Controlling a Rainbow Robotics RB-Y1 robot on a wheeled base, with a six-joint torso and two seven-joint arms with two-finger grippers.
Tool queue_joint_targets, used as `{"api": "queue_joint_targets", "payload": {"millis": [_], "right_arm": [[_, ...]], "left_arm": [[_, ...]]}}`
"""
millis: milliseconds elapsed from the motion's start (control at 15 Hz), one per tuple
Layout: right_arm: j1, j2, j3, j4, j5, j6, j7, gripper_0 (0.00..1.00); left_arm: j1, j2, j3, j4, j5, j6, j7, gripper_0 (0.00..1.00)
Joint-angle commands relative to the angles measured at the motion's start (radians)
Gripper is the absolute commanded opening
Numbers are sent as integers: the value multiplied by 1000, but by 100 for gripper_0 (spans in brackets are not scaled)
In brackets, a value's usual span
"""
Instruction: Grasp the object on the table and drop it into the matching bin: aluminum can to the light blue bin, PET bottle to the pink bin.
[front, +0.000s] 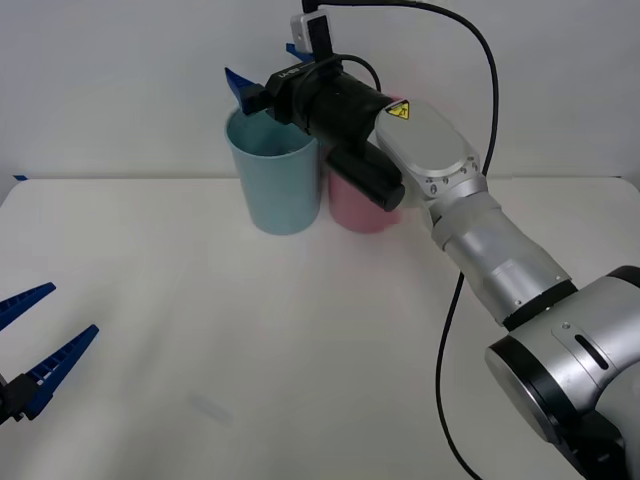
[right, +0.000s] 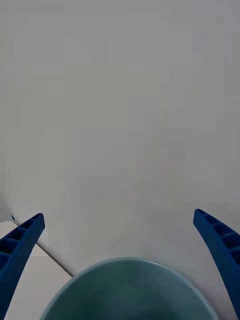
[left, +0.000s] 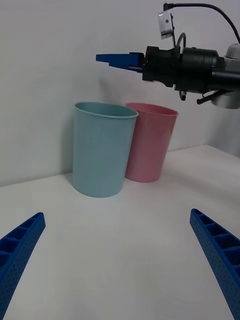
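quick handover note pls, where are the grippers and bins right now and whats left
Right gripper: open, empty, above the blue bin, at its mouth.
Left gripper: open, empty, low over the table at the robot's near left, idle.
Bins: blue bin and pink bin stand side by side at the far edge of the table, blue on the robot's left.
Can: not on the table; likely already dropped in the blue bin, though I cannot see it inside.
Left: confirm the can is in the bin, then pull the right arm back.
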Motion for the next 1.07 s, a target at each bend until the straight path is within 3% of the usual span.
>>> {"api": "queue_joint_targets", "payload": {"millis": [67, 733, 1067], "right_arm": [[71, -31, 8, -98, 0, -25, -4, 100], [421, -276, 11, -530, -37, -202, -10, 100], [606, -368, -101, -688, -42, -350, 9, 100]], "left_arm": [[0, 0, 0, 0, 0, 0, 0, 100], [0, 0, 0, 0, 0, 0, 0, 100], [0, 0, 0, 0, 0, 0, 0, 100]]}}
